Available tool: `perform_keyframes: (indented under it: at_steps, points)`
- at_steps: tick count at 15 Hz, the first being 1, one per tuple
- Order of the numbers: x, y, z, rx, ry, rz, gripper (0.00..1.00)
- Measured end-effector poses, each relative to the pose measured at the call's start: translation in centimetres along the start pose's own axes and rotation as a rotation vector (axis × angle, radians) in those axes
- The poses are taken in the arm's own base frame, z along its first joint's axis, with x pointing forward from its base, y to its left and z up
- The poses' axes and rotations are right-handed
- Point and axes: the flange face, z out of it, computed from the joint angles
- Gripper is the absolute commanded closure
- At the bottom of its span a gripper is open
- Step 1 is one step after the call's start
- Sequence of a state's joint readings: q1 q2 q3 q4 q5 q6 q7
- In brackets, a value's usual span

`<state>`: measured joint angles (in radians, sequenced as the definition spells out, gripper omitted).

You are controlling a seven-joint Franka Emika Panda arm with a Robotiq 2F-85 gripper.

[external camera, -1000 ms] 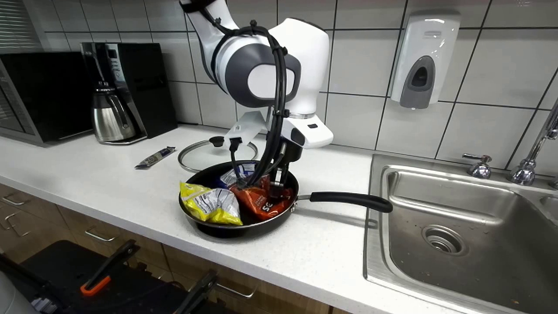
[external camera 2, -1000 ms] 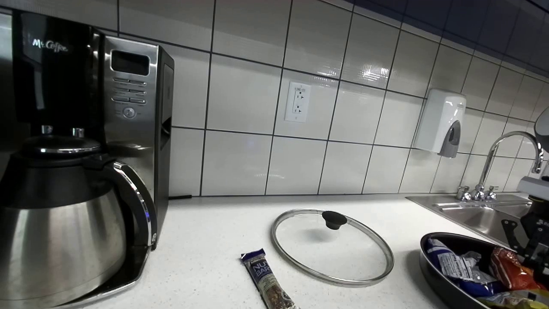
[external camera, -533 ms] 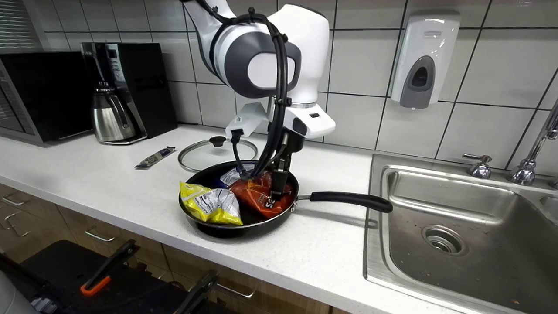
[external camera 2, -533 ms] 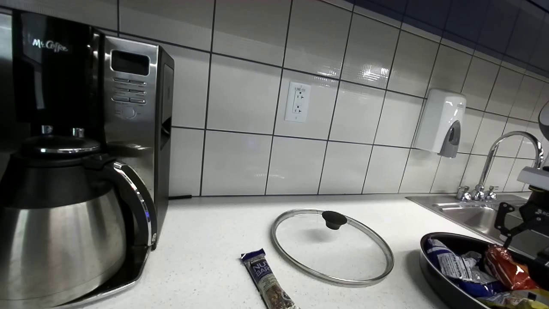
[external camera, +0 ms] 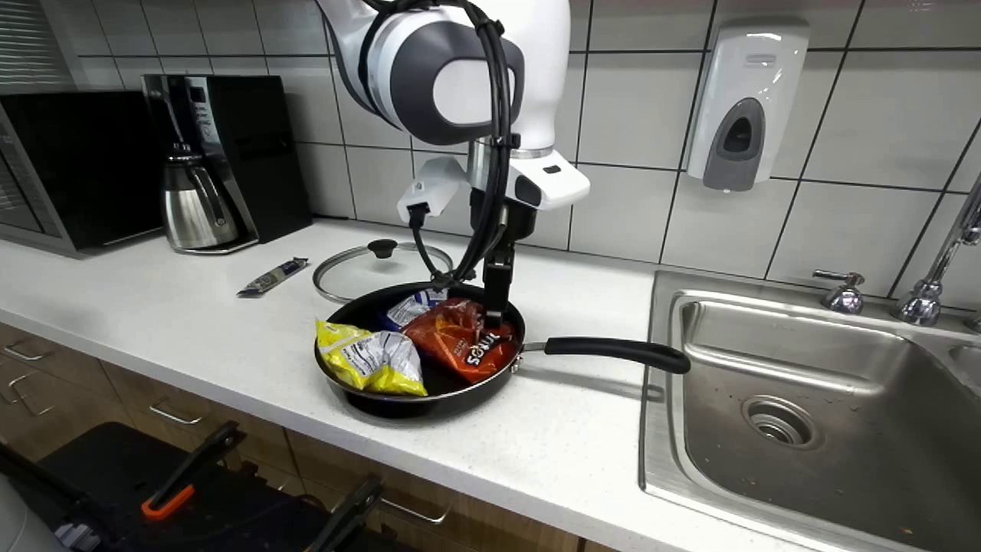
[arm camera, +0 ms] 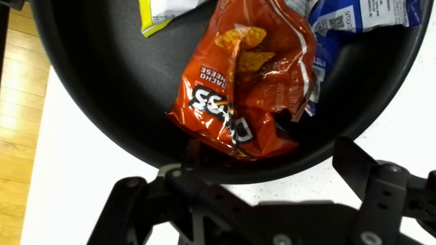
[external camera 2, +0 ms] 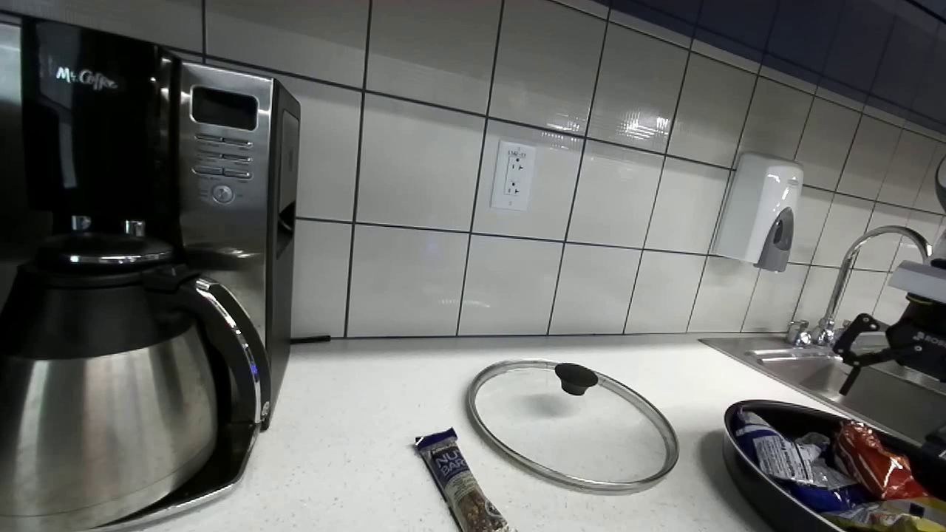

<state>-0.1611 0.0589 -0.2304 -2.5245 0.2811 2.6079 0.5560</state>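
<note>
My gripper stands wide open in the wrist view, nothing between its fingers. In an exterior view the gripper hangs just above the handle side of a black frying pan. Closest to it is a red Doritos bag, lying in the pan. Beside that bag are a yellow and white snack bag and a blue packet, partly tucked behind the red one. At the right edge of an exterior view, a dark finger shows above the pan's rim.
The pan's black handle reaches over the edge of the steel sink. Behind the pan lies a glass lid, with a nut bar beside it. A coffee maker and a soap dispenser are farther off.
The gripper has opened and risen out of the pan, up off the red bag, which stays in the pan. The other bags, the lid and the nut bar have not moved.
</note>
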Motion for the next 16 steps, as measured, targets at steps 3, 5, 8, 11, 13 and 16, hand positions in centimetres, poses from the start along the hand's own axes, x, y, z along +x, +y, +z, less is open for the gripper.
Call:
perform_keyframes:
  at_steps: [3,5,8,11,13,16]
  points:
    - [-0.9,-2.0,-0.6,0.009,0.014,-0.037,0.00]
    - [-1.7,-3.9,-1.1,0.020,0.024,-0.070,0.00]
    - [-3.3,-7.0,-1.9,0.028,0.045,-0.129,0.00]
    - [-4.9,-10.2,-2.2,0.033,0.060,-0.188,0.00]
    - [-6.0,-12.3,-2.1,0.031,0.057,-0.228,0.00]
    - [-7.5,-15.3,-1.5,0.024,0.045,-0.284,0.00]
